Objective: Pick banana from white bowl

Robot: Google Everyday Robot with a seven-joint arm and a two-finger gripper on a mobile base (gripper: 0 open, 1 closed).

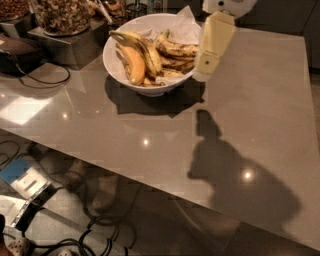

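Found the white bowl (pixel 119 75) standing toward the back of the grey desk (pixel 260 100), lined with white paper (pixel 186 27) rising above the far rim. Counted several bananas inside. Picked out the banana (pixel 149 52) as the long, slim one, dull yellow and heavily blotched dark, arching from the bowl's left rear edge toward its middle. Saw it lying just beside a plump orange-yellow banana (pixel 134 65) on the left and close against a bunch of browned bananas (pixel 176 50) on the right.

Noted the tool (pixel 203 71) at the low end of a cream arm link (pixel 216 35), slanting down from the top edge and hanging at the bowl's right rim, apart from the banana. Saw it wide open, but could not tell whether touching the rim. Saw nothing held by it.

Saw the arm's dark shadow (pixel 235 175) thrown across the near right part of the desk. Noted a clear container of brown snacks (pixel 62 15) on a metal stand (pixel 70 45) at the rear left, with a black cable (pixel 47 80) looping on the desk before it. Glimpsed a tangle of dark cables (pixel 100 240) on the floor below the desk's near edge.
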